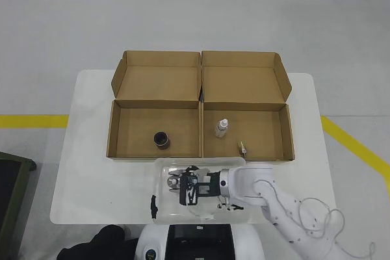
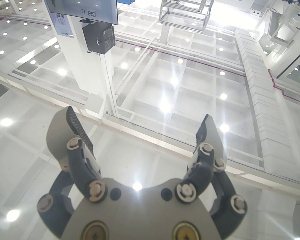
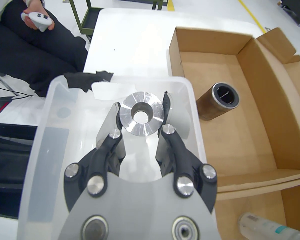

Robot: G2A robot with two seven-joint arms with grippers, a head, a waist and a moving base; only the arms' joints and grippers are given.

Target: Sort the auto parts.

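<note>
Top view: two open cardboard boxes sit side by side at frame centre. The left box (image 1: 133, 127) holds one dark metal sleeve (image 1: 161, 139). The right box (image 1: 266, 130) holds one white bottle (image 1: 221, 128) and one small brass fitting (image 1: 243, 150). Below them is one clear plastic bin (image 1: 159, 170).

Left wrist view: the left gripper (image 2: 138, 116) has its ribbed jaws wide apart and empty.

Right wrist view: the right gripper (image 3: 141, 101) is clamped on one shiny machined ring (image 3: 142, 129) with a round bore, above the bin.

White desk (image 1: 84, 162), rounded corners. Two open cardboard boxes side by side at far centre, inner walls touching, lids folded back toward far edge: left cardboard box (image 1: 133, 133), right cardboard box (image 1: 266, 133). Clear plastic bin (image 1: 159, 170) near centre, close against boxes' near walls, contact unclear; near rim apparently level with desk's near edge.
</note>
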